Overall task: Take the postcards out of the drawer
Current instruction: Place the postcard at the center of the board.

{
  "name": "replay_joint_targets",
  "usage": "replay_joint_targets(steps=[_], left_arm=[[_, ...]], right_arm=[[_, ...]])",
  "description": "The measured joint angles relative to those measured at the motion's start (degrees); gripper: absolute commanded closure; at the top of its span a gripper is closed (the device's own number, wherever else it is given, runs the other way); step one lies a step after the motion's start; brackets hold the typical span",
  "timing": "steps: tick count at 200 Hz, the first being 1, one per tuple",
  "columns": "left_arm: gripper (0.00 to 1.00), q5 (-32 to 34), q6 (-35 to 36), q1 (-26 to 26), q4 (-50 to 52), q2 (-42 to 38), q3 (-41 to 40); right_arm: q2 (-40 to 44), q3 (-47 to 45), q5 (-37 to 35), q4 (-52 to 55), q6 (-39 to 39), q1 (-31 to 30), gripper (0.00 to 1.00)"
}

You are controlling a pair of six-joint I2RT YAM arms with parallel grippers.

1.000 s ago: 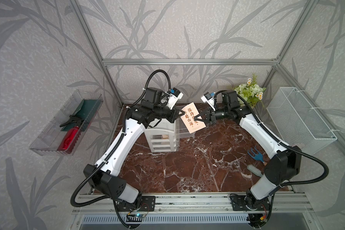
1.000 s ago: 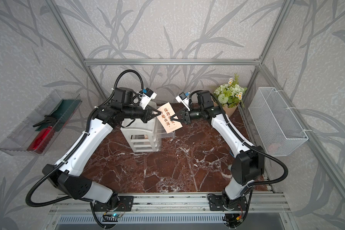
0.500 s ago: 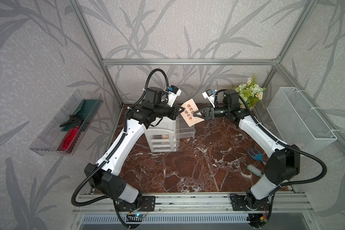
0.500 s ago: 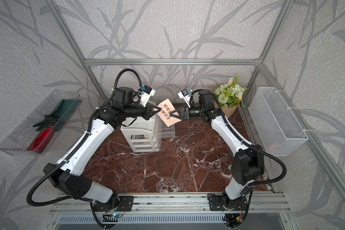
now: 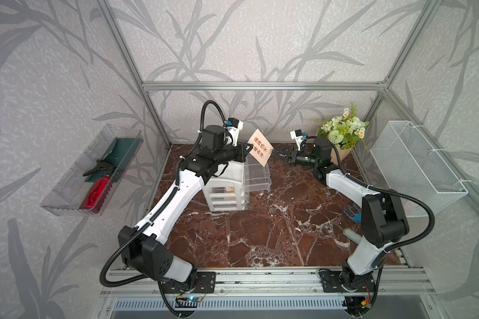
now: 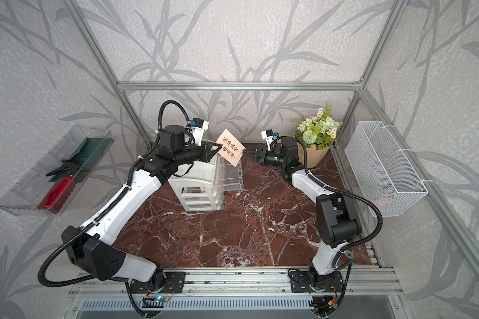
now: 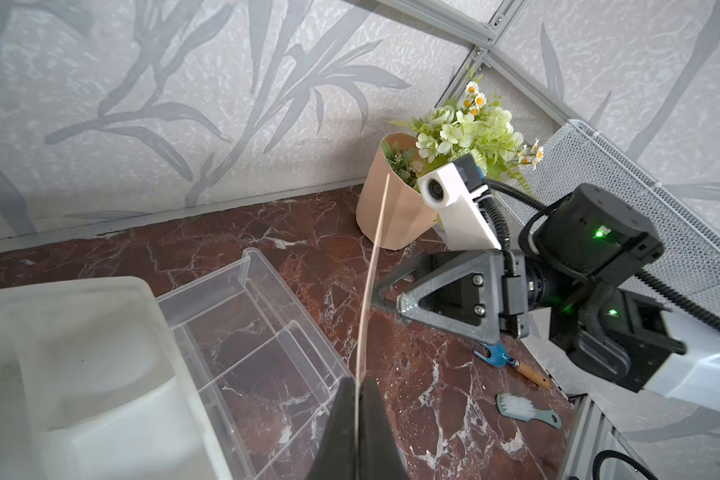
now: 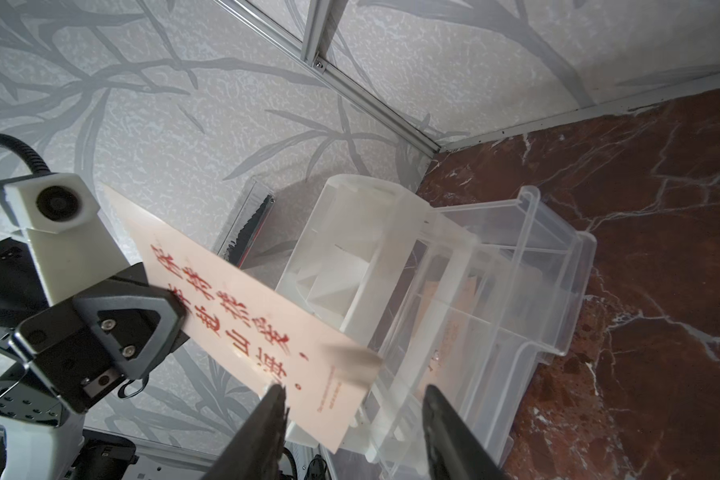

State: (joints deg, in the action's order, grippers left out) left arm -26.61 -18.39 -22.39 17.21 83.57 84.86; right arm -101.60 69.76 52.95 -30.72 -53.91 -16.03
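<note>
Left wrist view: postcard [image 7: 371, 282] edge-on, a thin line clamped in closed left gripper [image 7: 357, 388]; upper centre in a top view, near the open drawer [image 5: 256, 176]. Jaws of right gripper [image 8: 354, 392] half-spread at its corner, contact unclear.

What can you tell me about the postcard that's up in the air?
The postcard is a thin peach-cream card printed with large orange-red Chinese characters and small print at one end. It hangs tilted above the open clear drawer, pinched at one edge by the shut left gripper. The right gripper stands open at its other end.
</note>
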Motion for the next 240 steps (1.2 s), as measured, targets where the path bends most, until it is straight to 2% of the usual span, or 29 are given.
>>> replay_joint_targets(steps=[49,87,170,240], left_arm=[[1.0,-0.33,-3.56,0.0,-6.03,-1.09,-1.01],[1.0,-0.22,-4.87,0.0,-7.52,-0.98,-1.01],[1.0,6.93,-5.25,0.11,-7.89,-1.64,-1.9],[1.0,5.49,-7.39,0.13,-9.14,-1.22,-1.88]], right_arm=[[-5.64,-0.7,-1.62,-13.25,-10.19,-1.14,0.48],[-6.4,-0.76,-2.14,-20.35,-15.1,-2.25,0.51],[-6.03,-4.35,-4.09,-24.22,-17.94,-0.96,0.51],[-6.03,-2.12,-3.93,-25.88,-19.08,-1.6,0.51]])
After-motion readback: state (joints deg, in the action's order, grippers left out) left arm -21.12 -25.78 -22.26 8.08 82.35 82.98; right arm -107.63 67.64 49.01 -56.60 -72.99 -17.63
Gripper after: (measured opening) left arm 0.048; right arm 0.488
